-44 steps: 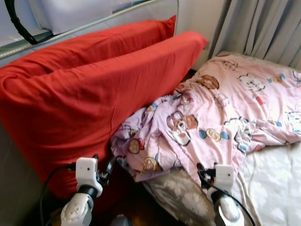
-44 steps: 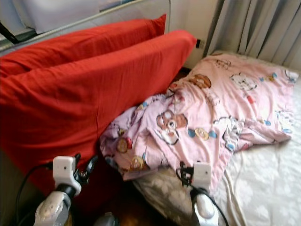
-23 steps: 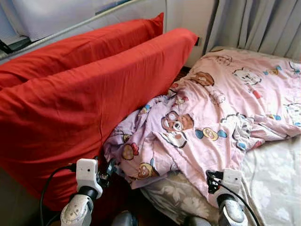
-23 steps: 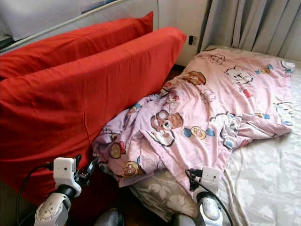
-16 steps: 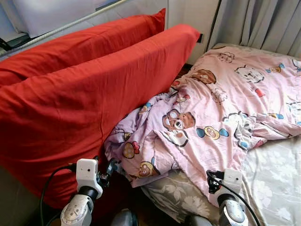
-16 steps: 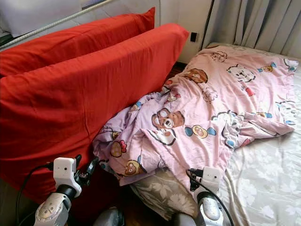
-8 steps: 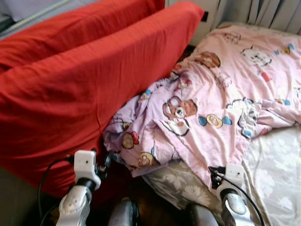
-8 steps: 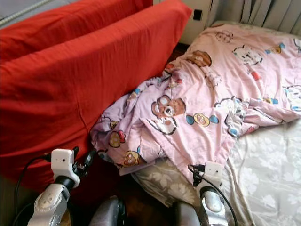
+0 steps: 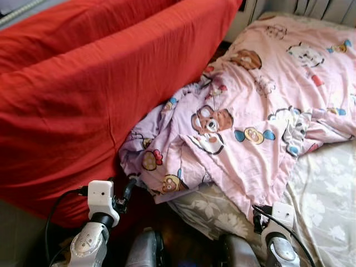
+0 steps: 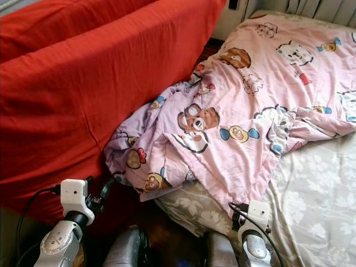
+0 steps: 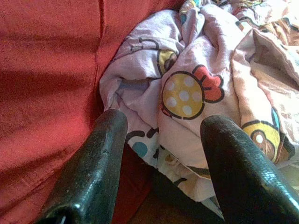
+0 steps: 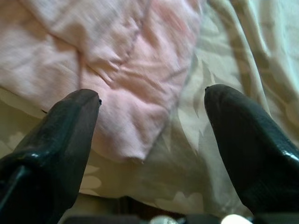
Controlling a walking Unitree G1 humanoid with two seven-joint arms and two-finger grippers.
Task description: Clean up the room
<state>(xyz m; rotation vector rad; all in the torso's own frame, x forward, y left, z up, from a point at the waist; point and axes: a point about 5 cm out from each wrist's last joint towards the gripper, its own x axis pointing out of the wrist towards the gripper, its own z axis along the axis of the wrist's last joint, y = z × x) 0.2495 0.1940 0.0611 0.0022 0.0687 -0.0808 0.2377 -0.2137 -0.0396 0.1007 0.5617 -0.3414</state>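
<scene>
A pink cartoon-print blanket (image 9: 250,128) lies crumpled across a bed with a grey floral sheet (image 9: 328,189). Its bunched corner (image 11: 187,88) hangs off the bed's edge against a big red cushion (image 9: 83,100). My left gripper (image 11: 161,123) is open, low at the left, just short of that bunched corner beside the red cushion (image 11: 46,70). My right gripper (image 12: 152,95) is open too, above the blanket's lower hem (image 12: 117,60) where it meets the sheet (image 12: 224,51). Neither gripper holds anything.
A second red cushion (image 9: 72,22) leans behind the first. Dark wooden floor (image 9: 178,233) shows in the narrow gap between cushion and bed, with my own legs (image 9: 144,253) below. Grey curtains (image 9: 334,5) hang behind the bed.
The camera has tipped down and moved closer, so the whole scene has slid upward. My right arm sits slightly lower in the picture. Blanket and cushions lie as before.
</scene>
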